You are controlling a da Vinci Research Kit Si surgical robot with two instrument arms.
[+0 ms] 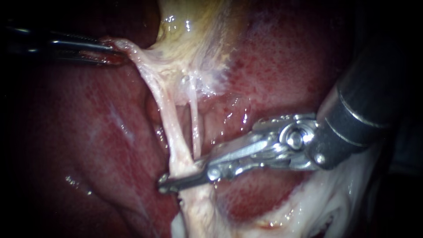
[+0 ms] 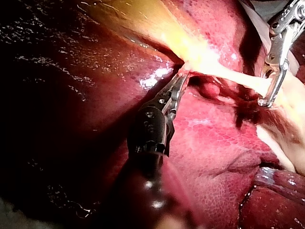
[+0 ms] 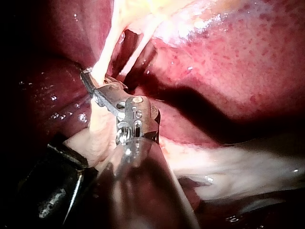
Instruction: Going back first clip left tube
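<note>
Jaws: right instrument (image 1: 164, 184) clamped the left tube (image 1: 169, 119), left instrument (image 1: 115, 55) gripped tissue (image 1: 134, 52); we judged opening and withdrawal next

Liver (image 1: 286, 66): we find no text or number on it.
Gallbladder (image 1: 194, 35): no writing either.
Right instrument (image 3: 91, 80): one small stamped mark near its joint, which we leave unread.

Bright light pools mid-frame in the endoscope view, corners falling black. Glare flashes off the right instrument (image 1: 164, 185) and the wet gallbladder (image 1: 189, 31).
</note>
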